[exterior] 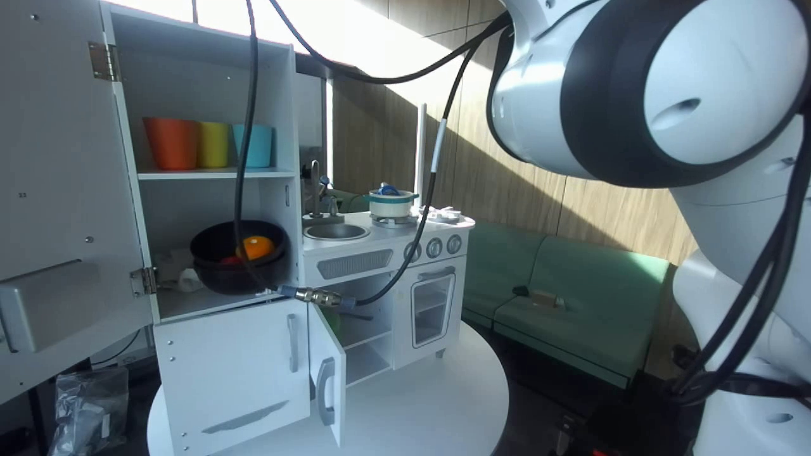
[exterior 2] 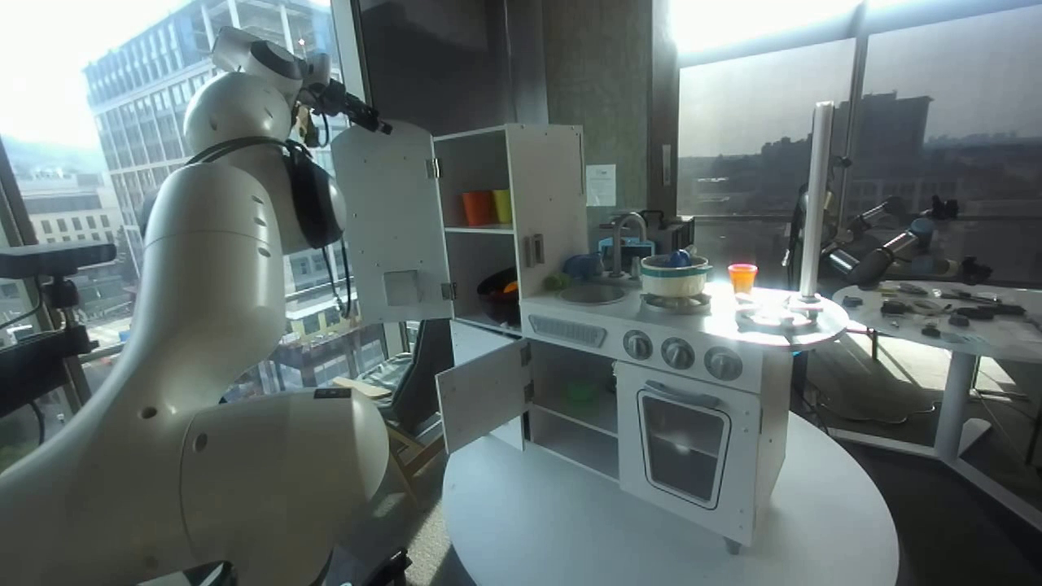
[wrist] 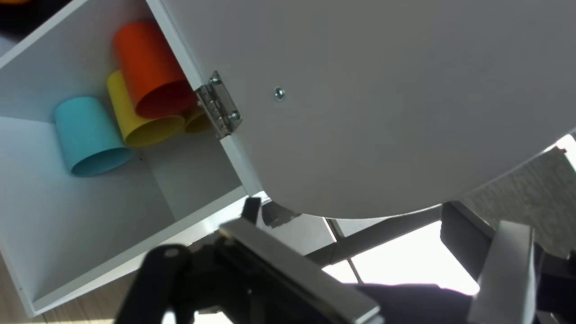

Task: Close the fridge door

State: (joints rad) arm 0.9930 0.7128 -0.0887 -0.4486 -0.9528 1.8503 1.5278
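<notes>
The white toy fridge (exterior: 215,175) stands with its tall upper door (exterior: 60,190) swung wide open; the door also shows in an exterior view (exterior 2: 387,228) and fills the upper right of the wrist view (wrist: 382,112). My gripper (exterior 2: 384,127) is at the door's top edge, by its rounded top. In the wrist view my gripper (wrist: 353,216) is open, its fingers spread apart below that edge, with nothing held between them. Whether a fingertip touches the door I cannot tell. The lower fridge door (exterior: 234,373) is shut.
Orange (exterior: 174,144), yellow (exterior: 213,144) and blue (exterior: 256,145) cups stand on the fridge shelf. A black bowl (exterior: 237,278) with toy fruit is below. The small door under the sink (exterior 2: 484,399) stands open. A pot (exterior 2: 674,278) sits on the stove. Cables hang from the arm.
</notes>
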